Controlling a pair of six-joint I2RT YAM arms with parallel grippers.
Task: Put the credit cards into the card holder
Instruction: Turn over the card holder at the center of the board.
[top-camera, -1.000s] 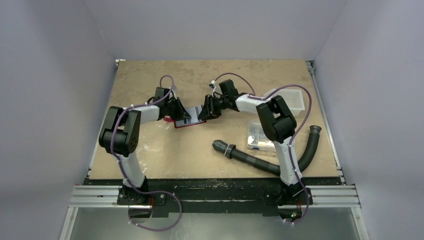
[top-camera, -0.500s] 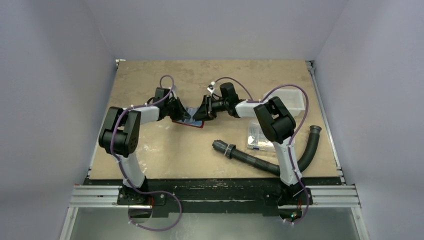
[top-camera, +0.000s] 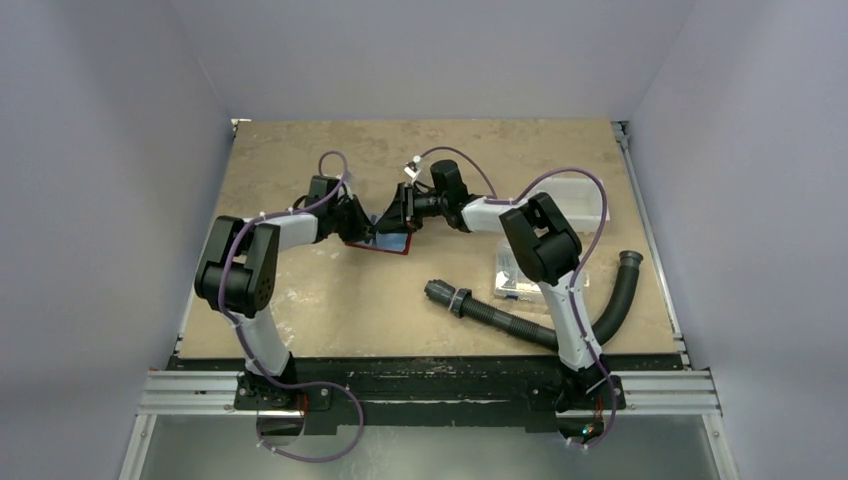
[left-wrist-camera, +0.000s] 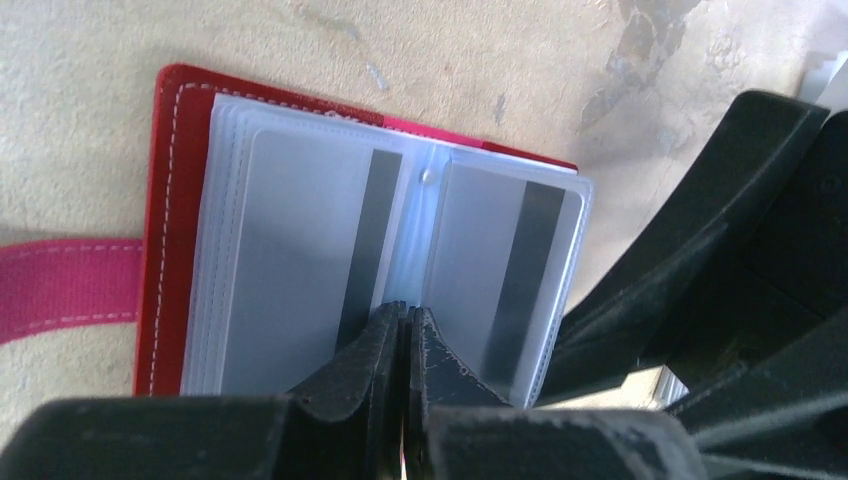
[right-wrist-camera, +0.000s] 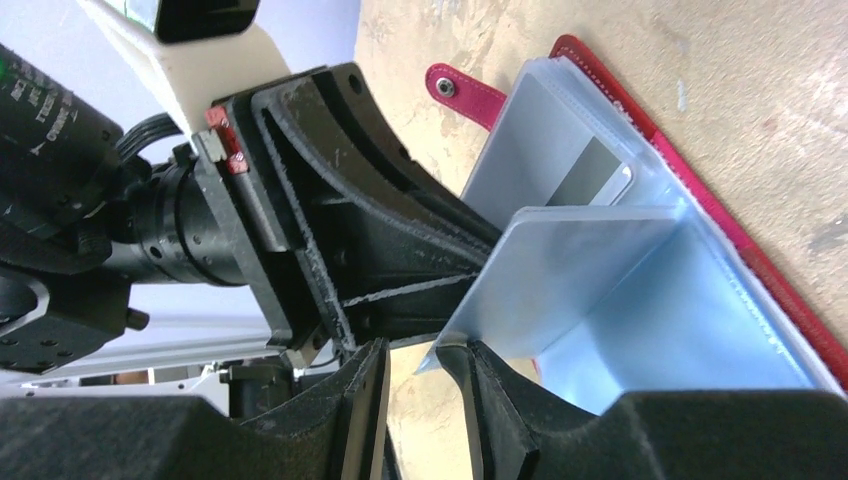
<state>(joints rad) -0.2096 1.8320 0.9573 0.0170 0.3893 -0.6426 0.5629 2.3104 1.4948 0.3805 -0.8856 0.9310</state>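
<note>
My left fingers are matt black, scuffed plastic. The card holder is stitched, leather-like red, its sleeves smooth frosted plastic; the bench beneath looks matt, mottled.

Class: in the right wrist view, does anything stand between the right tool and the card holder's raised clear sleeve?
Nothing visible does. The raised sleeve meets the right tool at its parted fingertips. The shut left tool sits on the fold of the card holder, beyond the sleeve, not between.
</note>
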